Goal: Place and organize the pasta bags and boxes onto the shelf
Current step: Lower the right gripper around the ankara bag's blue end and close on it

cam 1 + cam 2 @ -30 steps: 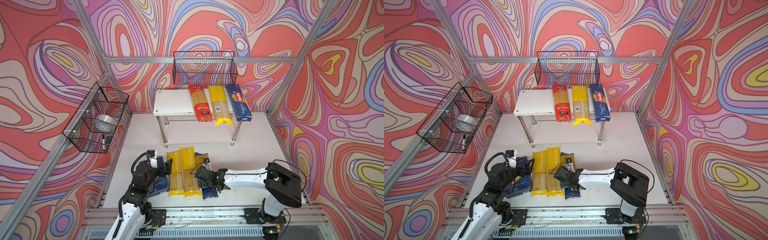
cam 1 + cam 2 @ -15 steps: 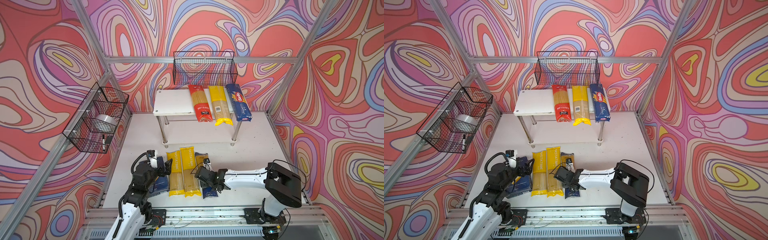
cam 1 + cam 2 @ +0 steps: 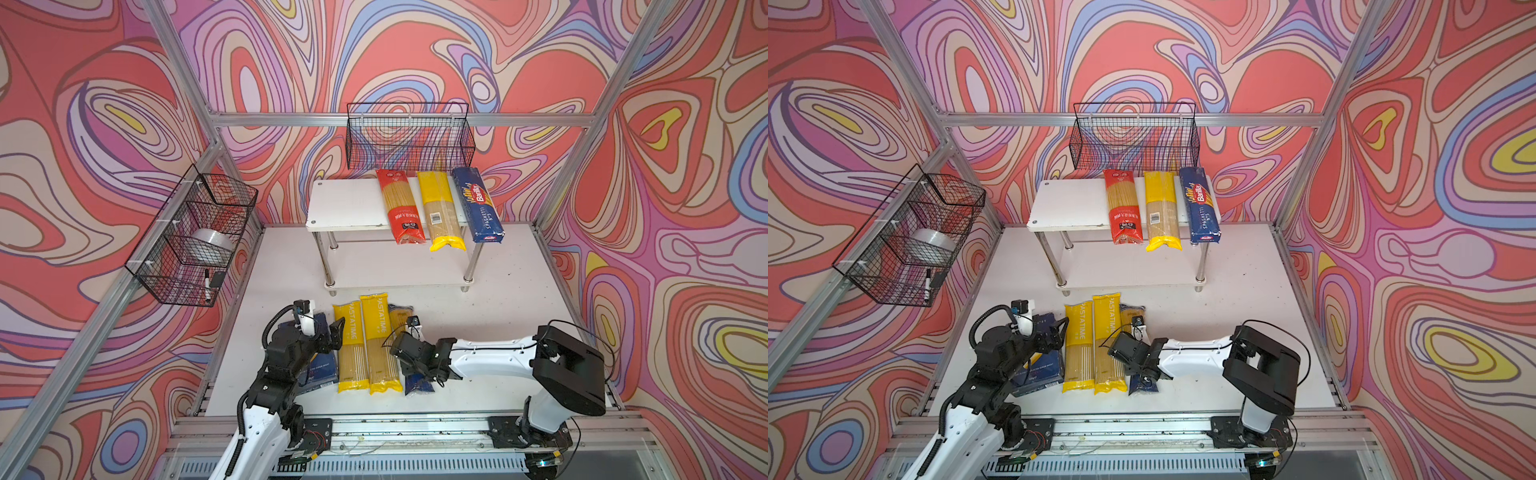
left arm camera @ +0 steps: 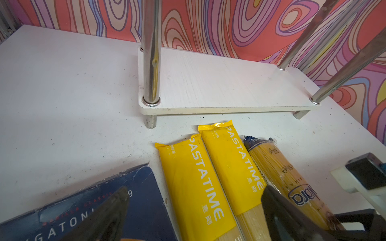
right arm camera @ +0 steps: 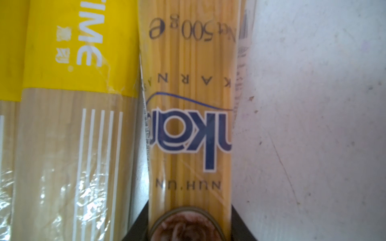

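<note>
On the shelf [image 3: 345,203] top board lie a red-ended bag [image 3: 401,208], a yellow-ended bag [image 3: 440,212] and the long blue Barilla spaghetti box [image 3: 478,203]. On the table in front lie two yellow PASTATIME bags [image 3: 351,345] side by side. Right of them is the gold-and-navy bag [image 5: 188,125], and left of them the wide blue pasta box [image 4: 142,198]. My right gripper [image 5: 190,210] is shut on the gold-and-navy bag near its emblem, a finger against each long side. My left gripper [image 4: 194,212] hovers open, one finger above the wide box and one above the left-hand PASTATIME bag.
A black wire basket [image 3: 409,137] hangs on the back wall above the shelf. Another basket [image 3: 191,237] on the left wall holds a tape roll and a marker. The shelf's lower board [image 3: 395,266] is bare. Chrome legs [image 4: 151,62] stand close beyond the bags.
My right gripper's fingers have closed in on the gold-and-navy bag. Neither arm nor any package has visibly shifted.
</note>
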Robot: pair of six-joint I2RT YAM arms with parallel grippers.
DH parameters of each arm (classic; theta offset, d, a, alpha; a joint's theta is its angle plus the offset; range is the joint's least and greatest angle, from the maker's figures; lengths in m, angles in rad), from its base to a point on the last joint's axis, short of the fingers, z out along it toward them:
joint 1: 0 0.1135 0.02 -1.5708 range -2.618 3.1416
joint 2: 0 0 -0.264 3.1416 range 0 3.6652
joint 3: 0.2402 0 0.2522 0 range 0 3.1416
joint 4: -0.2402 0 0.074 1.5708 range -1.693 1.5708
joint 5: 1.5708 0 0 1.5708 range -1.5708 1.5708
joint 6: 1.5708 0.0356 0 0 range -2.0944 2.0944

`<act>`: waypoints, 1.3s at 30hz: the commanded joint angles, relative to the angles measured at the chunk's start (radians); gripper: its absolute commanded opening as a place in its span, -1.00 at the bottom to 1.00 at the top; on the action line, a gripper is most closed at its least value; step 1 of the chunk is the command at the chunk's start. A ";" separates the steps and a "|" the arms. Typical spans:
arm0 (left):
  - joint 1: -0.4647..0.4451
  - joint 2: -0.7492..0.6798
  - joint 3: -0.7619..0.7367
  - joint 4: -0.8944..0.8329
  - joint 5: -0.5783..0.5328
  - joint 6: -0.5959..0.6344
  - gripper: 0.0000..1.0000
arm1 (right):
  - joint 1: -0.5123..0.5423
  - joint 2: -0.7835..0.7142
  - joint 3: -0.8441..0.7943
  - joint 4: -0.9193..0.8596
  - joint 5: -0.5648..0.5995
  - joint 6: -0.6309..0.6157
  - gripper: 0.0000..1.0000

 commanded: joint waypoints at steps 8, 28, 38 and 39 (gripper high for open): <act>-0.003 -0.003 0.019 0.016 -0.004 0.006 1.00 | 0.006 -0.049 0.010 -0.041 -0.021 0.000 -0.67; -0.003 -0.010 0.018 0.015 -0.006 0.005 1.00 | 0.006 -0.243 -0.034 0.049 -0.042 -0.032 -1.00; -0.003 -0.010 0.018 0.015 -0.010 0.003 1.00 | 0.006 -0.295 -0.014 0.008 -0.030 -0.044 -1.00; -0.004 -0.011 0.018 0.014 -0.012 0.003 1.00 | 0.006 -0.301 -0.013 0.008 -0.032 -0.045 -1.00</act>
